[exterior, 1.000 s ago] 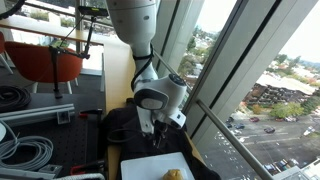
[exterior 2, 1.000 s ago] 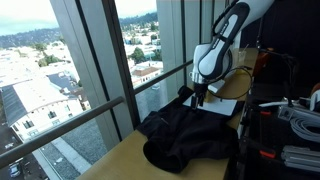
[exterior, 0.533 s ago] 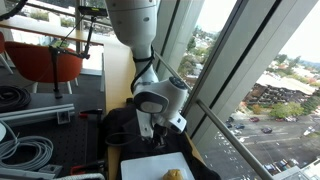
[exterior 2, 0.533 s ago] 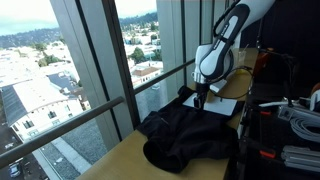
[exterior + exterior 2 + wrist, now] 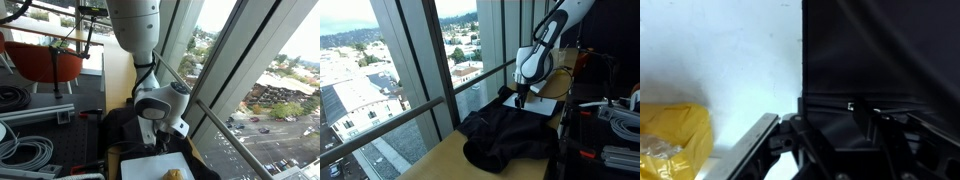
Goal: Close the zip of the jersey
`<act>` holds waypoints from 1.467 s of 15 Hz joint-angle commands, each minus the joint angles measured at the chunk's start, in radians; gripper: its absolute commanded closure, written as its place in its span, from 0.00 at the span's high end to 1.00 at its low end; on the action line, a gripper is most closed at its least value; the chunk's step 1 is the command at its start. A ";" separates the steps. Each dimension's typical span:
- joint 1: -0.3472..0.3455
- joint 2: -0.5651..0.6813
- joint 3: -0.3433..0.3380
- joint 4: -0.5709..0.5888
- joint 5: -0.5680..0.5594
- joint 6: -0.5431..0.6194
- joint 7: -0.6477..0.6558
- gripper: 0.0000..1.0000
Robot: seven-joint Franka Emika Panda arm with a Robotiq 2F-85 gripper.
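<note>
The jersey point(image 5: 508, 135) is lying rumpled on the desk point(image 5: 435, 162) beside the window point(image 5: 420, 60), its far edge lying against the white tray point(image 5: 548, 106); the fingers point(image 5: 522, 99) are hanging low over that edge, right at the cloth; I cannot tell how far apart they are standing, nor whether they are pinching anything; the zip is getting lost in the black fabric; something yellow point(image 5: 670, 140) is sitting in the tray.
</note>
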 commanded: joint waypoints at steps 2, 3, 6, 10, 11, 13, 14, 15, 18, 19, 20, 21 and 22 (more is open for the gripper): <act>0.019 0.023 0.009 0.029 -0.037 0.018 0.030 0.92; 0.025 0.022 0.011 0.032 -0.037 0.015 0.033 0.98; 0.046 0.016 0.015 0.045 -0.039 0.009 0.039 1.00; 0.055 0.025 0.009 0.060 -0.041 0.012 0.037 1.00; 0.054 0.025 0.008 0.058 -0.041 0.013 0.036 1.00; 0.050 0.027 0.007 0.055 -0.040 0.013 0.036 1.00; 0.049 0.028 0.006 0.054 -0.039 0.013 0.037 1.00; 0.049 0.026 0.007 0.050 -0.038 0.013 0.038 1.00; 0.051 0.029 0.006 0.046 -0.039 0.017 0.040 0.99; 0.050 0.032 0.004 0.048 -0.039 0.017 0.041 0.91; 0.049 0.034 0.002 0.050 -0.039 0.017 0.042 0.75; 0.049 0.035 0.002 0.051 -0.039 0.017 0.042 0.74; 0.049 0.035 -0.001 0.051 -0.040 0.017 0.043 0.66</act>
